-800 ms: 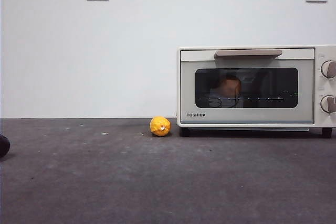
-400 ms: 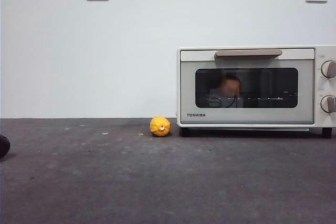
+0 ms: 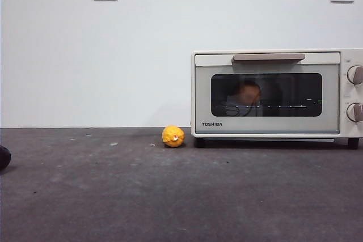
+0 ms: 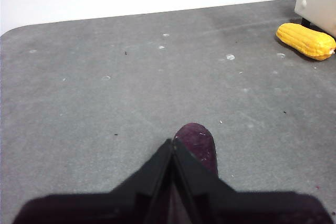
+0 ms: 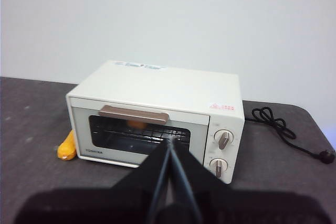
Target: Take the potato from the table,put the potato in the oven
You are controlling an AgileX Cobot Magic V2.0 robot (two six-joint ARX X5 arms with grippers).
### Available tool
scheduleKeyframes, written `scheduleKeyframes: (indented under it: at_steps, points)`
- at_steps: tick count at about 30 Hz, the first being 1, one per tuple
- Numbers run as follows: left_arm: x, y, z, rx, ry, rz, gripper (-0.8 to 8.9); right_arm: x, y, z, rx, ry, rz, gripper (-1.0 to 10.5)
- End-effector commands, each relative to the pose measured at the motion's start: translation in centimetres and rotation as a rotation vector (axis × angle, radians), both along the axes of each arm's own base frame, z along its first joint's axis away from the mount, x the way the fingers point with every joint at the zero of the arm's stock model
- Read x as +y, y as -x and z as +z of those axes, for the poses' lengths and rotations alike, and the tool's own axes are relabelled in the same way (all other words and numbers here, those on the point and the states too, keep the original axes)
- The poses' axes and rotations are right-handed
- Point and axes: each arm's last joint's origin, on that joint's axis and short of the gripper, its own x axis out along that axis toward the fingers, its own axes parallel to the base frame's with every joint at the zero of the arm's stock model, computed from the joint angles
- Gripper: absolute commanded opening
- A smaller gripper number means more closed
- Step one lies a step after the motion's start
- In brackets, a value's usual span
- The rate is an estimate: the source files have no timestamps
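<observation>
Front view: cream-white boxy Toshiba toaster oven [image 3: 272, 93] stands on the dark grey speckled bench [image 3: 170, 191], door closed, beige bar handle [image 3: 268, 57] across the top of the door. In the dark glass shows an orange-brown rounded shape, probably a reflection; glare blurs it, outline unclear. Small bright yellow lumpy object [image 3: 173, 136] lies on the bench just beside the oven's lower corner. Dark purple rounded potato [image 3: 4, 157] barely shows at the picture's edge.

Right wrist view: right gripper [image 5: 169, 145] hangs in front of the oven [image 5: 157, 116], jaws clenched together, nothing between them, apart from the door; an orange patch shows in the window, behind the handle [image 5: 133, 114]. Black power cord [image 5: 286, 132] trails on the bench beside the oven.

Left wrist view: left gripper [image 4: 172, 145] has jaws pressed together, empty, tip right over the purple potato [image 4: 196, 144], well apart from the oven.
</observation>
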Motion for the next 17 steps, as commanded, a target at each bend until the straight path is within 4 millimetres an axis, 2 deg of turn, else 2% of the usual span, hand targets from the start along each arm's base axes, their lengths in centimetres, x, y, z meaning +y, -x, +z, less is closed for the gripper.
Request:
scheduleKeyframes:
  at_steps: [1, 7, 11, 17]
  points:
    - [0.0, 0.0, -0.3, 0.003, 0.006, -0.002, -0.04, 0.2, -0.8, -2.5, -0.036, -0.026, 0.023, 0.0]
    - [0.0, 0.0, -0.3, 0.003, 0.006, -0.002, -0.04, 0.5, -3.0, -7.7, -0.079, -0.042, 0.033, 0.0]
    - [0.0, 0.0, -0.3, 0.003, 0.006, -0.002, -0.04, 0.7, -4.2, -12.0, -0.052, -0.039, 0.032, 0.0]
    - [0.0, 0.0, -0.3, 0.003, 0.006, -0.002, -0.04, 0.5, -4.9, -16.9, -0.005, -0.031, 0.002, 0.0]
